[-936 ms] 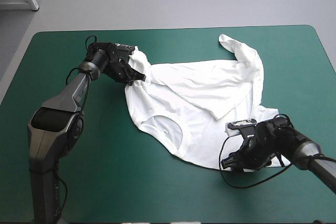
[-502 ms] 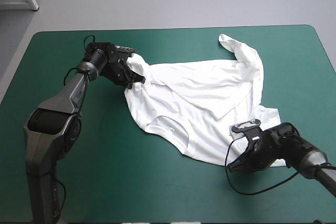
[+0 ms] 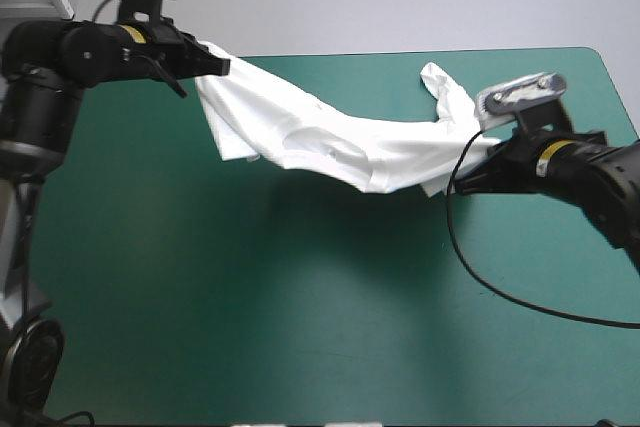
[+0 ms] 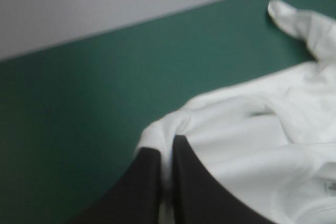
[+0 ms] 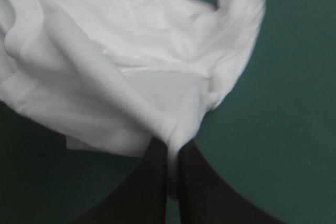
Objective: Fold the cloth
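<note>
Raised since earlier, the T-shirt (image 3: 330, 142) spans the upper frame, left gripper (image 3: 224, 65) and right gripper (image 3: 468, 171) clamped on its edges; teal-green cover (image 3: 250, 297) open below.

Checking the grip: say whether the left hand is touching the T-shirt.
Touching: in the left wrist view the left hand is shut on the T-shirt, cloth between its fingers.

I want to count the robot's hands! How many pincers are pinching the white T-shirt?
2. The left pincer grips the T-shirt over the table at its far left; the right pincer grips it over the right side. Both are shut on it.
</note>
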Tool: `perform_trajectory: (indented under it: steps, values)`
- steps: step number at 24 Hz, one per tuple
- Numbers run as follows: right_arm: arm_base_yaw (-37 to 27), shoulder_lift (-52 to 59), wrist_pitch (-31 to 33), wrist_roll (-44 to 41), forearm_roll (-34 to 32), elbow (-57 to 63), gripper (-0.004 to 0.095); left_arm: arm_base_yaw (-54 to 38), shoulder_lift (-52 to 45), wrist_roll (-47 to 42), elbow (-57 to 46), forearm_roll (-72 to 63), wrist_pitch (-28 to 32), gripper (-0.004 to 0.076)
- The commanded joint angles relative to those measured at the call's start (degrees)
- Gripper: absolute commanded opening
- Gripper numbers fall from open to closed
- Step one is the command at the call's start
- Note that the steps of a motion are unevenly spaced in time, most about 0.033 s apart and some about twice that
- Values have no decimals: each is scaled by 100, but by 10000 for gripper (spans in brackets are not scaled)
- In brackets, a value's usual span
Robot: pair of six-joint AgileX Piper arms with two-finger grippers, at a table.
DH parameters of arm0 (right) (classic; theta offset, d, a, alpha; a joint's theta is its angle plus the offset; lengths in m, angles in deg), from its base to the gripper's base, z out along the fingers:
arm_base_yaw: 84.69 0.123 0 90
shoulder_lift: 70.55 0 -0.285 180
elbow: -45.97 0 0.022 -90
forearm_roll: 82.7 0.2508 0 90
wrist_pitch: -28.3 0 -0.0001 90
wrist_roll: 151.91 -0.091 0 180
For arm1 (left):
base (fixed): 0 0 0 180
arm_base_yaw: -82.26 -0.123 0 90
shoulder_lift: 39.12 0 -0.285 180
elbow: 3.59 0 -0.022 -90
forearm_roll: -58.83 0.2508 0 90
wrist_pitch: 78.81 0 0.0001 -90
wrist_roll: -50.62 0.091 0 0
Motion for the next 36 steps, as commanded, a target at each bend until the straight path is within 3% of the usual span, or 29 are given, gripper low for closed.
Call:
perform_trajectory:
  steps: [1,9,15,20,30,32,36]
  values:
    - [10,152,-13,-48,-563,-1256,-19,31,-714,-24,825,251,305,-8]
    - [10,152,-305,259,-1078,-4265,-19,31,-1057,14,2764,1262,-20,-8]
    - [10,152,-477,691,-965,-5273,-19,31,-1402,14,3428,1345,147,-8]
    - [10,49,-784,958,-539,-5320,-19,31,-1477,163,3341,1383,210,-8]
    - [0,-1202,-717,850,-976,-4514,-19,31,-654,295,2235,1340,232,-8]
    - [0,-1547,-810,619,-1196,-4390,-19,19,-408,268,2045,1340,351,-8]
    - [0,-2358,-1106,-111,-2242,-4351,-19,19,139,199,1723,1363,945,-8]
